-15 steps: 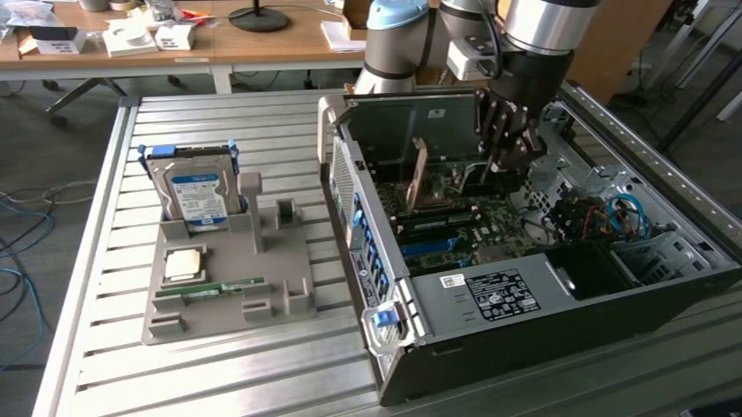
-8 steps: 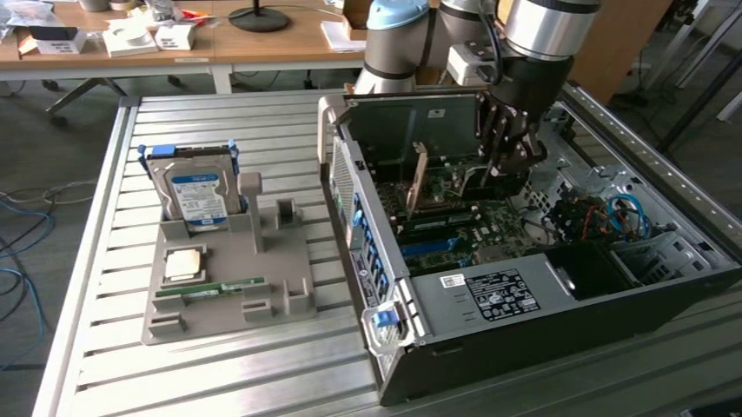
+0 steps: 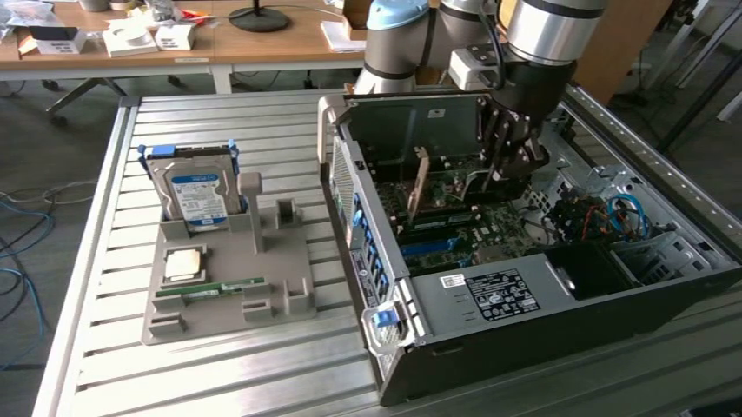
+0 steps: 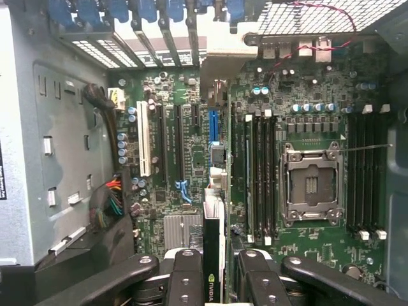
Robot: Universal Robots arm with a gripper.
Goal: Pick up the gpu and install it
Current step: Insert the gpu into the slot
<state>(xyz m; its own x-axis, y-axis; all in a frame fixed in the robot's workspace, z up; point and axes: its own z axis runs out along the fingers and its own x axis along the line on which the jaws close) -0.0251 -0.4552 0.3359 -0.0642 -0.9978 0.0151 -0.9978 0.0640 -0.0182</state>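
The gripper [image 4: 217,271] is pinched shut on the gpu [image 4: 211,284]. Its dark fingers [image 4: 185,277] sit on either side of the thin card, which is seen edge-on with a small logo on its face. The card hangs straight out from the fingers towards the green motherboard [image 4: 197,159], in line with a short blue slot [image 4: 213,124]. I cannot tell whether it touches the board. An empty CPU socket [image 4: 311,182] lies off to one side.

The arm [image 3: 545,26] comes down steeply from above, with its wrist pointed into the open computer case [image 3: 464,304]. The case lies on its side on a slatted metal table [image 3: 232,365].

Towards the exterior view's left, well apart from the case, a grey tray [image 3: 226,313] rests on the same table. It holds a silver hard drive [image 3: 195,193] standing upright, a square chip [image 3: 186,263] and a slim green memory stick [image 3: 215,287] lying flat.

Behind the table stand wooden desks [image 3: 278,43] strewn with small boxes. Loose cables [image 3: 23,217] trail across the floor at the exterior view's left.
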